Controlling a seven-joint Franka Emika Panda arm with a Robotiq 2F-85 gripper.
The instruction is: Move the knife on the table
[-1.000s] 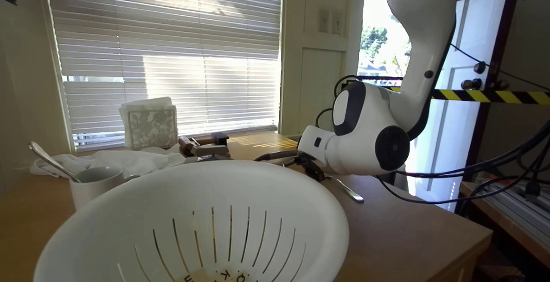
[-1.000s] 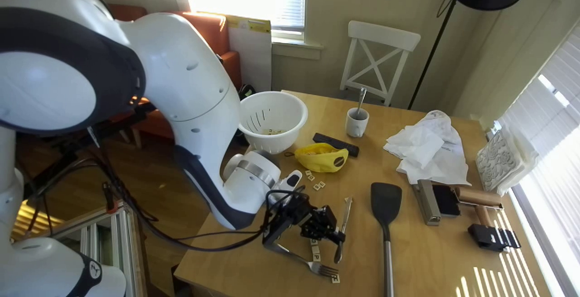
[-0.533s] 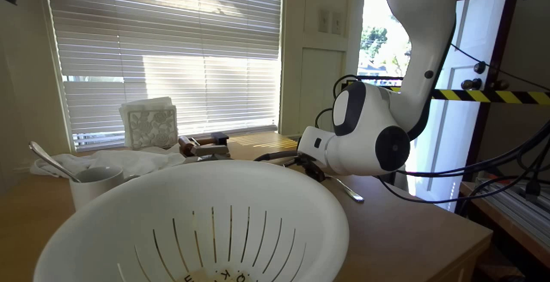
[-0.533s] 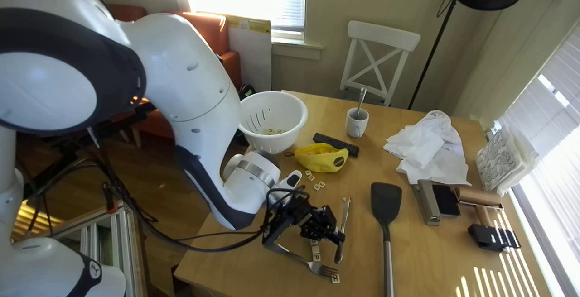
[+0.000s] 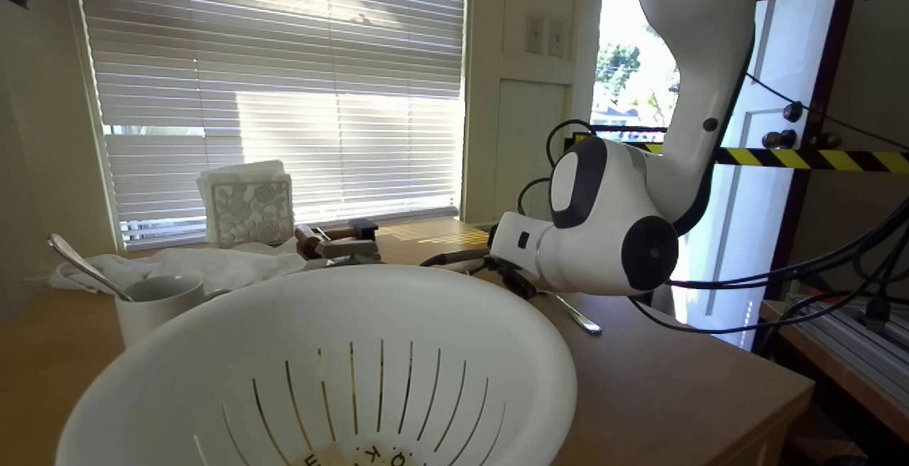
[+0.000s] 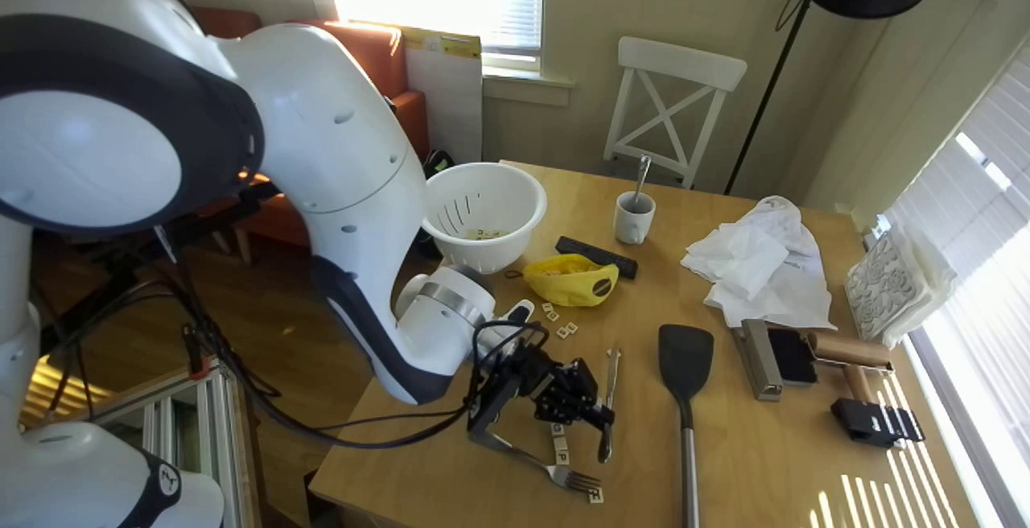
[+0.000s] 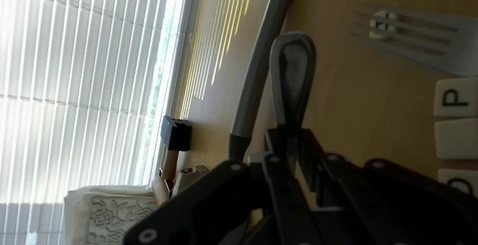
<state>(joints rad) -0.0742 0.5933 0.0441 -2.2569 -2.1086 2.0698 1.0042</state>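
The knife (image 6: 612,379) is silver and points its blade away from the near table edge in an exterior view. My gripper (image 6: 605,418) is shut on the knife near its handle. In the wrist view the rounded handle (image 7: 293,69) sticks out beyond the closed fingertips (image 7: 288,136). The rest of the knife is hidden behind the fingers there. Whether the knife touches the table is hard to tell. The table (image 6: 636,431) is light tan wood. In an exterior view the gripper (image 5: 518,285) is low over the table, partly behind the colander's rim, and the knife is hidden.
A fork (image 6: 573,478) and letter tiles (image 6: 562,455) lie beside the gripper. A black spatula (image 6: 686,355) lies on the knife's other side. A yellow pouch (image 6: 583,286), remote (image 6: 595,257), mug (image 6: 632,226) and white colander (image 6: 483,253) stand farther off.
The knife's blade end has swung slightly left in an exterior view and its handle end has shifted slightly. The gripper has moved very little, staying shut on the knife. The other objects have not moved.
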